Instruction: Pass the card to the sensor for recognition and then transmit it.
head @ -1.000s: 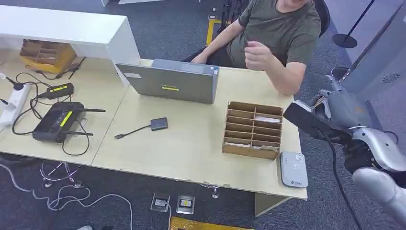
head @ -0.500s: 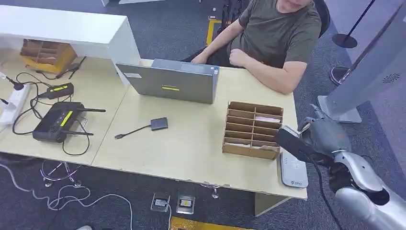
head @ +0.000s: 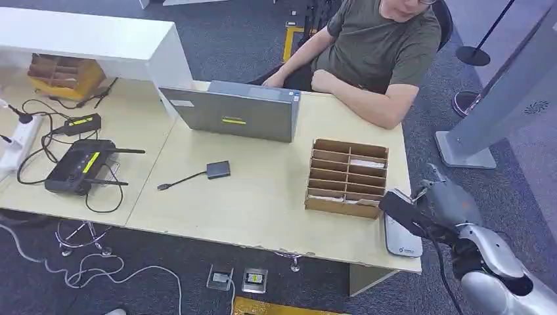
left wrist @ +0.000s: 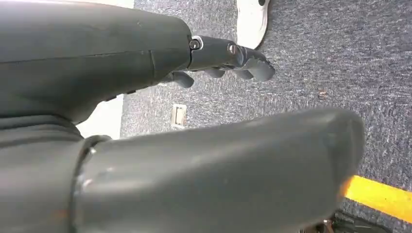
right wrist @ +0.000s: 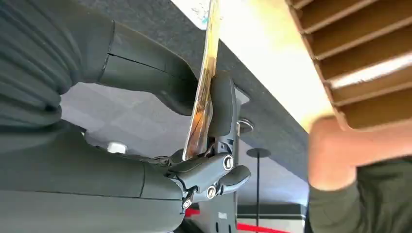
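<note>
While the right hand (right wrist: pixel 194 145) pinches the card (right wrist: pixel 203 82) on edge between thumb and fingers, its long axis points away from the palm toward the table's (head: pixel 263 197) corner, above the grey sensor (head: pixel 402 234) beside the cardboard organizer (head: pixel 347 176). Left hand (left wrist: pixel 223 60) hangs empty, fingers loosely apart.

sensor (head: pixel 402 232) right of organizer (head: pixel 347 177); laptop (head: pixel 233 109) behind; router (head: pixel 80 165) left

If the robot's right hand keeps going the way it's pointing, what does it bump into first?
Probably the grey card sensor at the table's corner. The right hand holds the card just above it, pointing toward the cardboard slot box beyond. Depth is hard to judge from the head view.
</note>
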Tool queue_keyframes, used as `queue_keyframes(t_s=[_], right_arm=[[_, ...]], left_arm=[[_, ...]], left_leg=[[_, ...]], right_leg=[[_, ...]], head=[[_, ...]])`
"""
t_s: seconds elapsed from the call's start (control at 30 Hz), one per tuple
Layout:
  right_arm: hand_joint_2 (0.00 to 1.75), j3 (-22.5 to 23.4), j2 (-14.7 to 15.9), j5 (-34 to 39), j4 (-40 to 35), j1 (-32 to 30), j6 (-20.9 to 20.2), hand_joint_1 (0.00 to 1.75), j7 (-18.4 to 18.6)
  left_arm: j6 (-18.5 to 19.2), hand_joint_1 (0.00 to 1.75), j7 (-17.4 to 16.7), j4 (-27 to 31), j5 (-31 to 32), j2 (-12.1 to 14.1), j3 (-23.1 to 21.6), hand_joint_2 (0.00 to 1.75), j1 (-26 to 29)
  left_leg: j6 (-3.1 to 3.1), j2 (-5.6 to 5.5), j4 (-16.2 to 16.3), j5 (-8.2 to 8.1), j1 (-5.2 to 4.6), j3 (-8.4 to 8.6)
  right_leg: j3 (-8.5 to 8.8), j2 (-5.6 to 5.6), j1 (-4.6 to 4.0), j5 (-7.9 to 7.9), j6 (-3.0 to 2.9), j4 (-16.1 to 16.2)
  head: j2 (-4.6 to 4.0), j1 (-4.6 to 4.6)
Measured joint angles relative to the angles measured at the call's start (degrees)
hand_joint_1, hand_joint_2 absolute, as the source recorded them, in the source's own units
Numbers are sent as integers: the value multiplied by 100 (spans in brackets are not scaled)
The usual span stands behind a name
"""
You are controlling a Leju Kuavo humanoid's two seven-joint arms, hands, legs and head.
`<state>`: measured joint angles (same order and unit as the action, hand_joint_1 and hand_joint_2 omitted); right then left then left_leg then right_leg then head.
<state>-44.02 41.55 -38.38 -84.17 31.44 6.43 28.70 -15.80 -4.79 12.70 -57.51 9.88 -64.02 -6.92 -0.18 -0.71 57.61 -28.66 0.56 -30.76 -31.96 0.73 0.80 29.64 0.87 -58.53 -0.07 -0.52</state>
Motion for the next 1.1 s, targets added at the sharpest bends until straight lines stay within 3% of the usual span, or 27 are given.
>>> queue_keyframes(t_s=[0.47,1.1], right_arm=[[175,-265,-50,29,206,-468,2,175,-31],[175,-546,-295,173,607,-476,170,175,-138]], left_arm=[[20,0,0,0,0,26,0,0,0],[26,0,2,0,-28,59,0,0,0]], left_leg=[[0,2,-1,0,1,0],[0,2,-1,0,1,1]], right_leg=[[1,-1,-1,0,0,0],[1,-2,-1,0,0,0]], head=[[0,-2],[0,-2]])
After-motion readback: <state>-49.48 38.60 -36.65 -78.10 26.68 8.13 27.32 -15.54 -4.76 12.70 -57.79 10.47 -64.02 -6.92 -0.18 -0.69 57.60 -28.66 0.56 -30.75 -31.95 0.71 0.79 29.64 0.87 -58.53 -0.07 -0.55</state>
